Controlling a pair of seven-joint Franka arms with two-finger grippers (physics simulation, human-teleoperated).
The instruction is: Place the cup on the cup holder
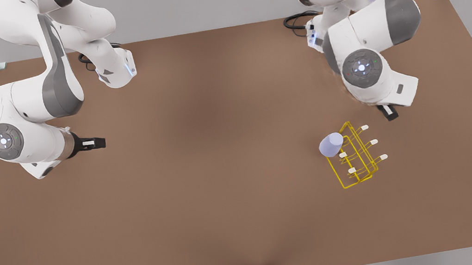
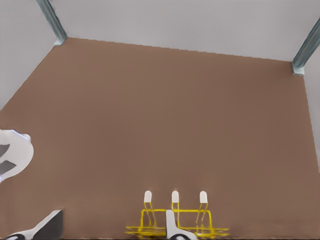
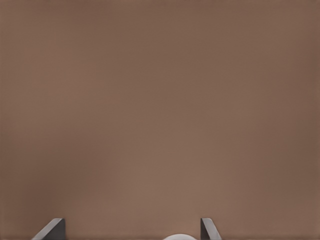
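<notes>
Left pincer spread, empty, beside yellow wire cup holder; pale lavender plastic cup hung inverted on prong. Right pincer spread, waiting.

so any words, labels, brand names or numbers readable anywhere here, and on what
None can be read.
Pale lavender-blue tapered cup: plain, no print.
Bright yellow wire cup holder with white-capped prongs: no label.
White arm joints: small coloured lights around a round grey cap, no lettering.
Brown table: unmarked.

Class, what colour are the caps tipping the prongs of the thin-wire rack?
White caps on the bright yellow thin-wire rack, clearest in the front view.
</notes>
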